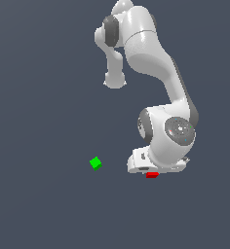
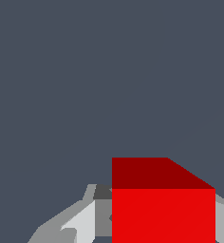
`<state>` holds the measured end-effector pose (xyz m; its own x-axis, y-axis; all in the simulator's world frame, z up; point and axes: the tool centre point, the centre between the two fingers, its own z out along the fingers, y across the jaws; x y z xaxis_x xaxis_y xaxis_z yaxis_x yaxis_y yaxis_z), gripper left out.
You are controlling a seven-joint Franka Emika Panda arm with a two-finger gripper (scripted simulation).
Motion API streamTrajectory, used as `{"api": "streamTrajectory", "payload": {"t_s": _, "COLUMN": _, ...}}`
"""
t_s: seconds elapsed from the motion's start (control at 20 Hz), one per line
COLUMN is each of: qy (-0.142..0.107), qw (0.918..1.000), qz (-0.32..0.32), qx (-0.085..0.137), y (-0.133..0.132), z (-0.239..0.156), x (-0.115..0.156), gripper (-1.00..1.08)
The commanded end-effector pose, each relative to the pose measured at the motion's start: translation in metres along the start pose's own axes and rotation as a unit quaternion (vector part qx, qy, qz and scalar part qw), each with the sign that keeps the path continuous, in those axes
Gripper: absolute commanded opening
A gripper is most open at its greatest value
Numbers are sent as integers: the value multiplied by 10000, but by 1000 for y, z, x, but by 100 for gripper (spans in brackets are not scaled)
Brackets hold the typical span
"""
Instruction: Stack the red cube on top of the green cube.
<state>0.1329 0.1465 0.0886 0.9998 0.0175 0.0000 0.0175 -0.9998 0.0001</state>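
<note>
**Red cube at the gripper, green cube waiting apart**

The Panda arm (image 1: 156, 73) fills the upper and right part of the exterior view, bent over so that its wrist and hand sit low over the plain dark grey floor (image 1: 39, 121). The gripper (image 1: 151, 171) is at the bottom of that bulk, mostly hidden under the wrist housing.

As a judgement, the task is in its first half. The red cube (image 1: 152, 175) shows only as a thin red sliver just under the hand in the exterior view, and in the wrist view it sits large between the grey fingers (image 2: 80, 223). A finger flanks it on each side, so the cube lies inside the jaws. Whether the fingers are pressing on it or standing slightly off it cannot be told from these pictures, nor whether the cube rests on the floor or is raised. What remains is the carry across to the green cube (image 1: 95, 163), the lowering onto it, and the release.

The red cube is small, plain and bright, with a darker shaded face beside its lit one. The green cube looks the same size, turned corner-on, alone on the floor toward the exterior view's left, well apart from the hand.
</note>
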Motion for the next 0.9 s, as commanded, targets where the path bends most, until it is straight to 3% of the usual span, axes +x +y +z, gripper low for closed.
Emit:
{"api": "streamTrajectory", "payload": {"t_s": 0.0, "qy": -1, "qw": 10000, "qz": 0, "qx": 0, "y": 0, "z": -15, "x": 0, "gripper": -100}}
{"api": "streamTrajectory", "payload": {"t_s": 0.85, "qy": 3, "qw": 10000, "qz": 0, "qx": 1, "y": 9, "z": -29, "x": -2, "gripper": -100}}
